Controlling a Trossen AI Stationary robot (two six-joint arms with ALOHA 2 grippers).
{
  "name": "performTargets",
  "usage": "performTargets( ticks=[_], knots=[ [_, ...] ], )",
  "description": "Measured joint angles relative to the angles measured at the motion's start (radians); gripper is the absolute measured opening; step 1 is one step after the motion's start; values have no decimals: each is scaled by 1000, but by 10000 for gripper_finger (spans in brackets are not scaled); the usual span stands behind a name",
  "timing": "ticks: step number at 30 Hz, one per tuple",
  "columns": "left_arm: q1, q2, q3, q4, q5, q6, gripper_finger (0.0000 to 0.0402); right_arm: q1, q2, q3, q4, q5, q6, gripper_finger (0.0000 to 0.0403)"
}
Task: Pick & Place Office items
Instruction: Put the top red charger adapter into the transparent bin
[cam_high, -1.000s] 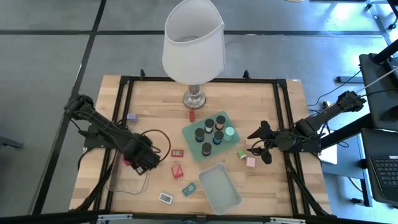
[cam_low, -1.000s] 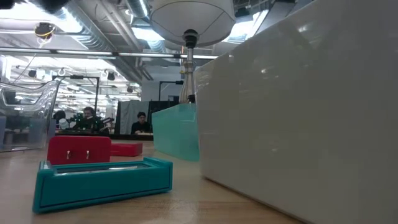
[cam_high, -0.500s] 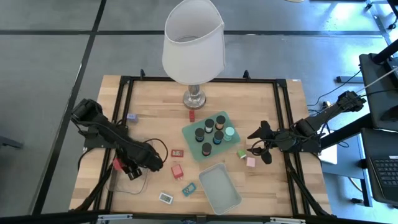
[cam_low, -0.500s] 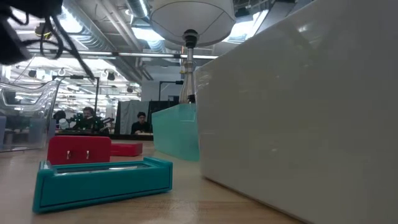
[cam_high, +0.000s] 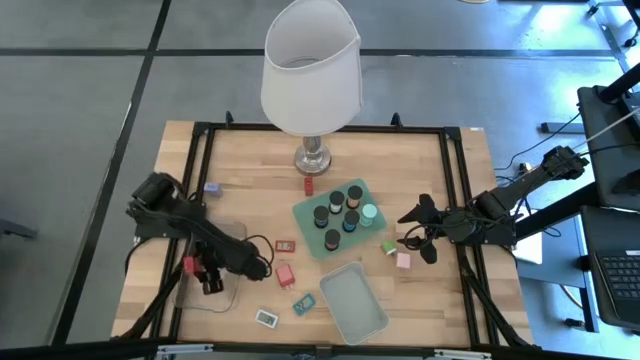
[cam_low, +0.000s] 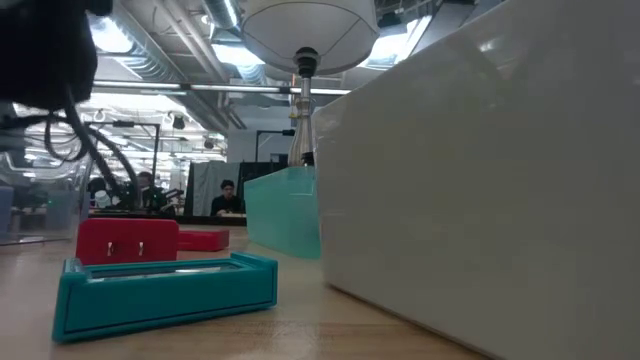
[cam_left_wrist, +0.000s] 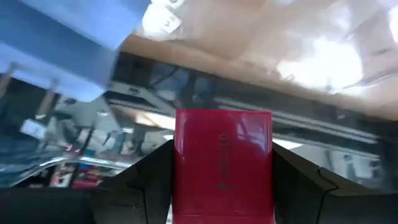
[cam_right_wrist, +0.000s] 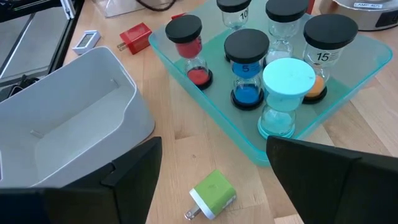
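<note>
Red flat rectangle (cam_left_wrist: 224, 158) pinched upright between the two dark fingers (cam_left_wrist: 149, 174) of the left gripper (cam_high: 208, 275), narrow on it, hanging over the clear bin (cam_high: 230, 298) near the desk's front-left corner. Clear plastic wall blurred behind the red piece in the left wrist view; cannot tell whether touching the bin floor.

Right gripper (cam_high: 420, 230) hovering at the right edge, pincer spread wide and holding nothing, with the green block (cam_right_wrist: 213, 190) on the wood a little ahead of its fingers. Pink block (cam_high: 403, 260) just beside the green one, toward the front edge.

Mint-green tray (cam_high: 305, 215) at mid-desk, carrying the short cylinders: black-topped ones, an orange one, a blue one and the mint-topped one (cam_right_wrist: 287, 78) at the corner nearest the right edge. Second tray (cam_high: 352, 300), pale and bare inside, near the front edge.

Loose on the wood between bin and trays: small red rectangle (cam_high: 286, 245), red block (cam_high: 286, 275), teal rectangle (cam_high: 305, 305), white rectangle (cam_high: 266, 318) close to the front edge. Lavender block (cam_high: 212, 187) toward the left edge. Small red piece (cam_high: 309, 185) just beside the lamp (cam_high: 310, 65) base at the far edge.
</note>
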Motion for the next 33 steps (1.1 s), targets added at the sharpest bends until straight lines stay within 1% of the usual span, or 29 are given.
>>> performTargets(
  ticks=[4, 11, 14, 17, 20, 33],
  knots=[
    [0, 21, -25, -28, -12, 27, 211, 0, 0, 0, 0, 0, 0, 291],
    [-6, 12, -32, -27, -21, 68, 213, 0, 0, 0, 0, 0, 0, 291],
    [-6, 12, -32, -24, -62, 68, 220, 0, 0, 0, 0, 0, 0, 291],
    [-6, 12, -33, -22, -78, 69, 230, 0, 0, 0, 0, 0, 0, 291],
    [-6, 12, -33, 3, -77, 69, 233, 0, 0, 0, 0, 0, 0, 291],
    [-7, 12, -33, 9, -75, 67, 236, 0, 0, 0, 0, 0, 0, 291]
  ],
)
